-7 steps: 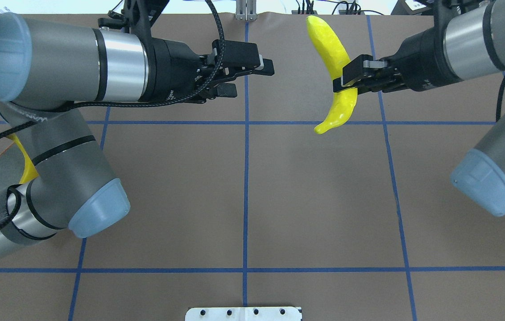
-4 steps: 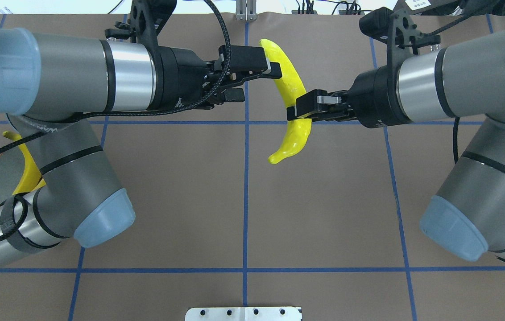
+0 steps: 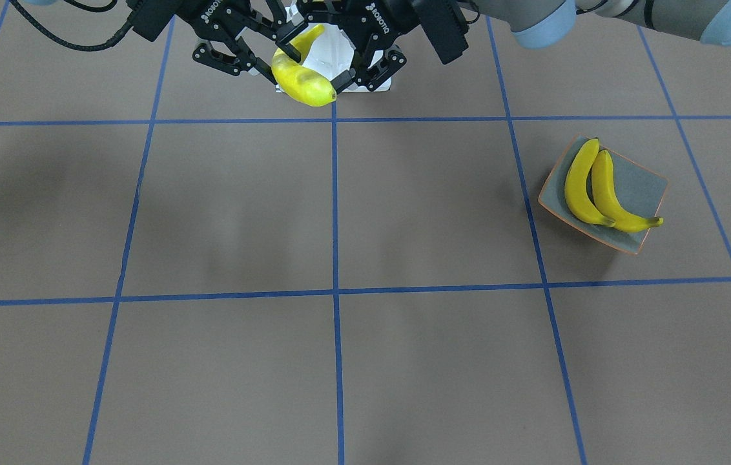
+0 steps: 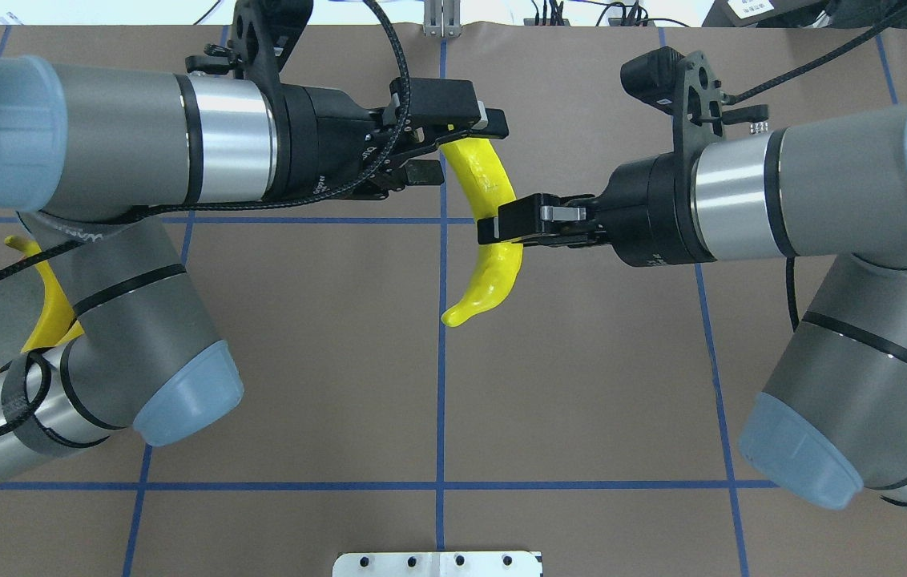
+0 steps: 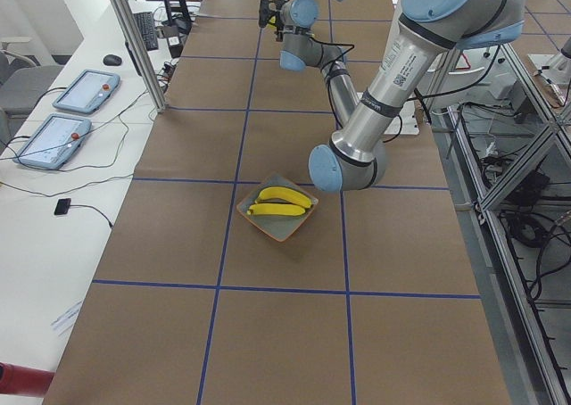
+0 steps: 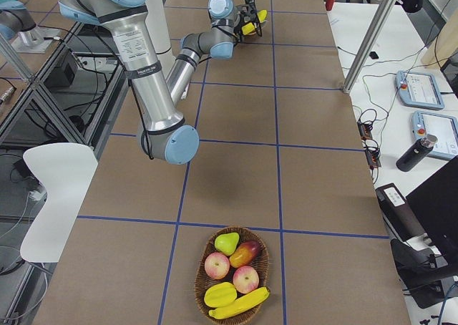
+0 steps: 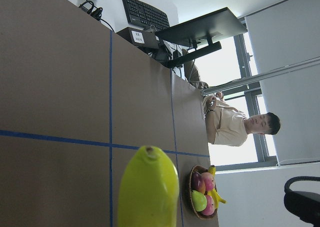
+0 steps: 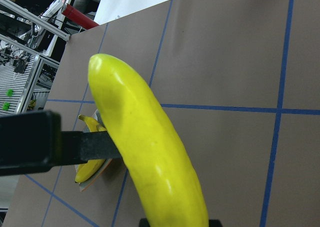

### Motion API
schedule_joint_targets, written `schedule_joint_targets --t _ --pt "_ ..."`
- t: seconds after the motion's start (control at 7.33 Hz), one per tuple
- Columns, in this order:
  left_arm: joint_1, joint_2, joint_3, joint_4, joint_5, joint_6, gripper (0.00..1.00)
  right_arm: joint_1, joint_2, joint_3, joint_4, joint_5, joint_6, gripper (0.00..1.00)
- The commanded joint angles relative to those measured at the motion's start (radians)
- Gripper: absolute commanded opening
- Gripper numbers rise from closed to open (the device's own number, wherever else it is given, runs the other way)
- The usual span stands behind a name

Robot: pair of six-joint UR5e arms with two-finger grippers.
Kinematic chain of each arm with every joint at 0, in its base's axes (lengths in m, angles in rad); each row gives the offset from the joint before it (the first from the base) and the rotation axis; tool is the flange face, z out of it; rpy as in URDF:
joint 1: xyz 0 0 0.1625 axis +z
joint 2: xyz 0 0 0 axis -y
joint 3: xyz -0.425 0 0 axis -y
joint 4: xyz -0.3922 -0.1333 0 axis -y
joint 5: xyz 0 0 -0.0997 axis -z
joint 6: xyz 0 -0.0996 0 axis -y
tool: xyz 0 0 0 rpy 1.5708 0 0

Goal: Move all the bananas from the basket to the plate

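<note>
1. Bananas, bright yellow and curved: four on view. The held banana point(image 4: 490, 276) hangs in the air at upper centre of the overhead view. It runs up and down the frame above the brown paper-covered table point(image 4: 582, 385), which is marked with a blue tape grid.
2. Right gripper point(image 4: 495, 231), black, two-finger: it enters from the right of the overhead frame. Its jaws are clamped on the held banana near its middle. In the right wrist view one black finger point(image 8: 30, 142) meets the fruit's side.
3. Left gripper point(image 4: 463, 149), black, two-finger: it enters from the left of the overhead frame. Its jaws are spread wide, one finger on each side of the held banana's upper end. Whether either finger touches the fruit cannot be told.
4. Pair of bananas point(image 3: 580, 187): they lie side by side and touching on the square grey-green plate with a thin orange rim point(image 3: 646, 187). The plate is right of centre in the front-facing view, well apart from the grippers.
5. Fourth banana point(image 6: 240, 303): it lies at the near edge of the oval brown wicker basket point(image 6: 198, 276), at bottom centre of the right-side view. A green pear point(image 6: 227, 243) and red-and-yellow apples point(image 6: 217, 265) lie in the basket with it.
6. Seated person point(image 7: 230, 124): right of frame in the left wrist view, beyond the table.
</note>
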Motion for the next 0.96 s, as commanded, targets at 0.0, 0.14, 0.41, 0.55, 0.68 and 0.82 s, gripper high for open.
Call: schedule_joint_targets --t 0.0,0.14,0.41,0.55,0.68,0.82 --pt "-0.001 0.0 0.004 -0.002 0.0 0.001 0.88 -0.006 -0.005 0.017 0.009 0.001 0.005 0.0" --pt "0.001 -0.003 0.004 -0.002 0.0 0.0 0.72 -0.008 -0.005 0.017 0.009 0.001 0.005 0.0" --pt "-0.001 -0.003 0.003 -0.003 0.0 0.001 0.36 -0.012 -0.005 0.018 0.009 0.001 0.005 0.0" --pt "-0.001 -0.003 0.003 -0.003 0.0 0.001 0.09 -0.012 -0.005 0.018 0.009 0.002 0.004 0.0" --pt "-0.001 -0.003 0.003 -0.003 0.0 0.003 0.0 -0.012 -0.005 0.023 0.029 0.004 0.004 0.0" --pt "-0.001 -0.003 0.003 -0.005 0.0 0.006 0.0 -0.012 -0.005 0.018 0.058 0.01 0.002 0.0"
